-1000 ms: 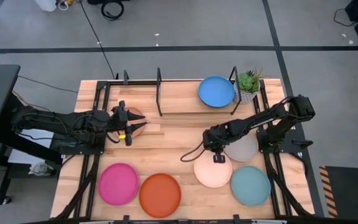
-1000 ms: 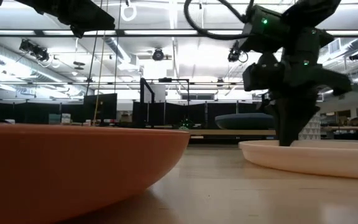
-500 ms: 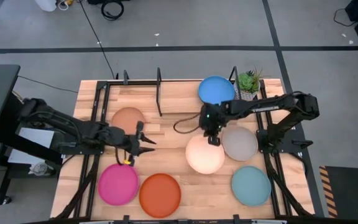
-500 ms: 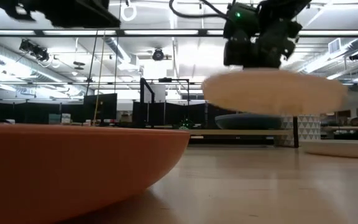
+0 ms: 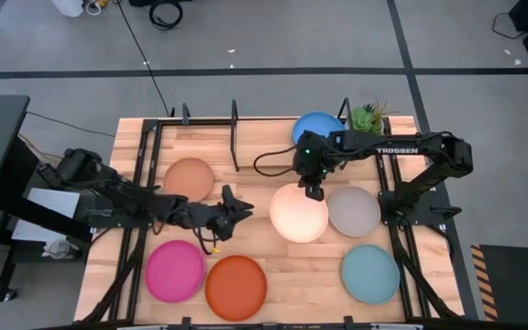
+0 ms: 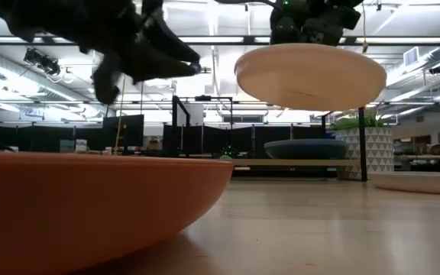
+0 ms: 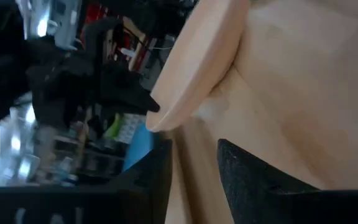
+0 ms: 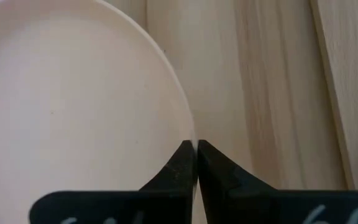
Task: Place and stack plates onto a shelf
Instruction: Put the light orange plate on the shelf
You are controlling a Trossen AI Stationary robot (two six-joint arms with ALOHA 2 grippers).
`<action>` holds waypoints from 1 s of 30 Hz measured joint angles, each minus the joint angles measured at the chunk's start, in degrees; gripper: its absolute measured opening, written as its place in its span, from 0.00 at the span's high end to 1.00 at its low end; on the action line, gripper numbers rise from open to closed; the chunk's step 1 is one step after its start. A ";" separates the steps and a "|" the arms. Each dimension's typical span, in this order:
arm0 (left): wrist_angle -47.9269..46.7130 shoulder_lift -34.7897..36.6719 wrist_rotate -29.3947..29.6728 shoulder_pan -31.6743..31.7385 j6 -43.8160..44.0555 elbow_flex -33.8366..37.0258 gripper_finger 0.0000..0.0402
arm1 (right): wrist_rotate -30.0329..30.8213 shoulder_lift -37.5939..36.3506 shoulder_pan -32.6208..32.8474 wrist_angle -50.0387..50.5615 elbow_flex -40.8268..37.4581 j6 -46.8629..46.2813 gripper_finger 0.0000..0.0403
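My right gripper (image 5: 313,191) is shut on the cream plate (image 5: 296,215), held above the table's middle and seen from below in the low view (image 6: 310,76). My left gripper (image 5: 243,210) hovers open to the left of that plate, touching nothing; its wrist view shows the cream plate (image 7: 204,62) ahead. The tan plate (image 5: 189,177) lies flat near the shelf's left end. The blue plate (image 5: 315,126) sits on the shelf (image 5: 235,137), half hidden by the right arm. Grey (image 5: 354,211), light teal (image 5: 369,272), magenta (image 5: 174,271) and orange (image 5: 236,287) plates lie flat on the table. My right gripper pinches the cream plate's far rim (image 8: 190,127) between its two fingers, one on the plate's inner side and one outside. The fingers come from above, pointing down. The plate is lifted clear of the table and stays nearly level.
A small potted plant (image 5: 369,117) stands at the far right corner beside the blue plate. Upright black rods (image 5: 186,115) rise along the far edge. The orange plate (image 6: 90,198) fills the low view's near left. Bare wood lies between the tan plate and the cream plate.
My right gripper has lifted the cream plate off the table and carried it up and toward the far edge, beside the grey plate. My left gripper has left the tan plate, which stays flat, and has moved right and nearward to the table's middle.
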State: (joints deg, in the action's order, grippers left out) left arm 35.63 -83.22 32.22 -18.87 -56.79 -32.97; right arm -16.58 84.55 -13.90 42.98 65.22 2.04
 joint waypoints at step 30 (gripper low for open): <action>1.44 -22.54 3.04 4.09 -24.90 -19.10 0.69 | -0.02 0.20 -0.93 -1.28 -0.01 0.57 0.93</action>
State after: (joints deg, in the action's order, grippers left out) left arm 37.06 -105.76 35.26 -14.79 -81.70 -52.07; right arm -16.60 84.75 -14.83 41.71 65.21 2.60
